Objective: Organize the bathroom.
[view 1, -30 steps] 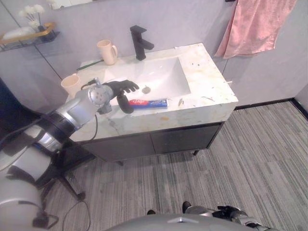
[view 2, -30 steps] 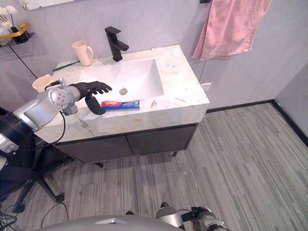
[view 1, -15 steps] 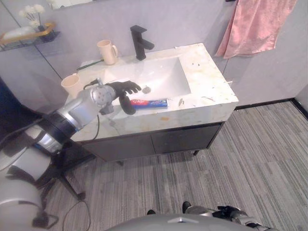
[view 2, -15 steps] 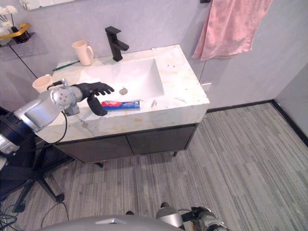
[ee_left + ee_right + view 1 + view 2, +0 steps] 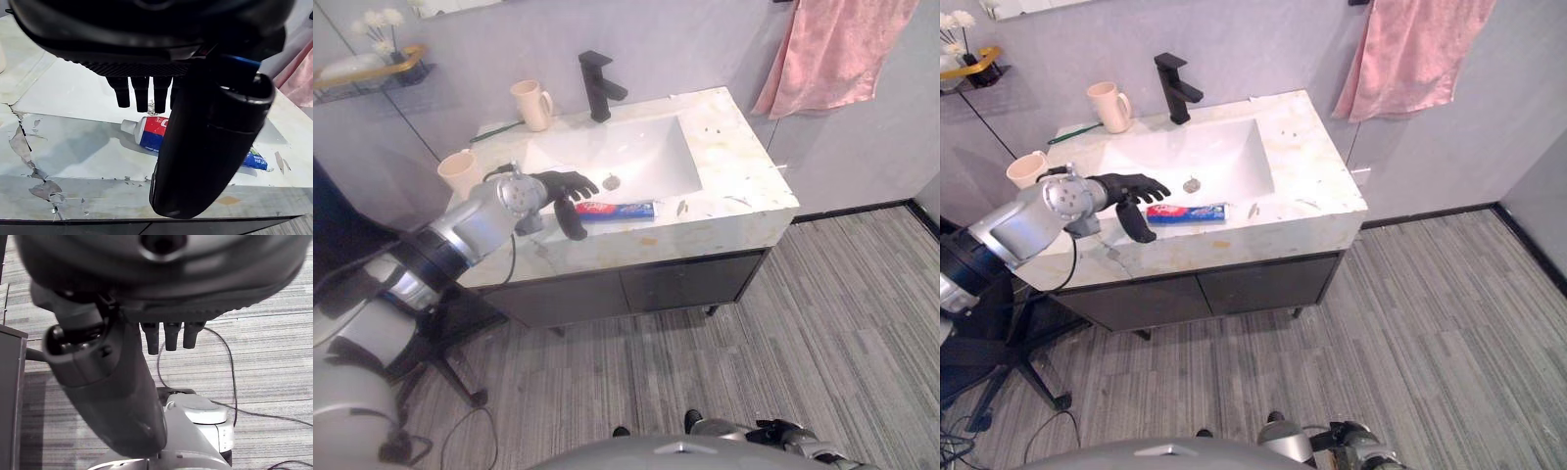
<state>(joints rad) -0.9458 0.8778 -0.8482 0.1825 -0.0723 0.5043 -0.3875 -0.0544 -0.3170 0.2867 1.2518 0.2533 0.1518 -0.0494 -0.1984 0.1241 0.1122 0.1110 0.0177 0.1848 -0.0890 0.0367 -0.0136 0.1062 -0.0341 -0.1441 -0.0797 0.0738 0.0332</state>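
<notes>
A red, white and blue toothpaste tube (image 5: 617, 209) lies on the marble counter (image 5: 734, 166) along the front rim of the white sink (image 5: 636, 157). My left hand (image 5: 563, 189) hovers over the tube's cap end, open, with straight fingers above the basin edge and the thumb hanging toward the counter's front. In the left wrist view the tube (image 5: 149, 133) lies just past the fingers (image 5: 142, 93), and nothing is held. My right hand (image 5: 112, 391) hangs low over the striped floor, open and holding nothing.
A cream mug (image 5: 530, 104) and a green toothbrush (image 5: 495, 130) sit at the counter's back left, and a second cup (image 5: 459, 172) stands at its left edge. A black faucet (image 5: 597, 84) rises behind the basin. A pink towel (image 5: 832, 49) hangs on the back wall, right of the sink.
My left hand has edged slightly toward the tube and a little lower. The tube has not moved.
</notes>
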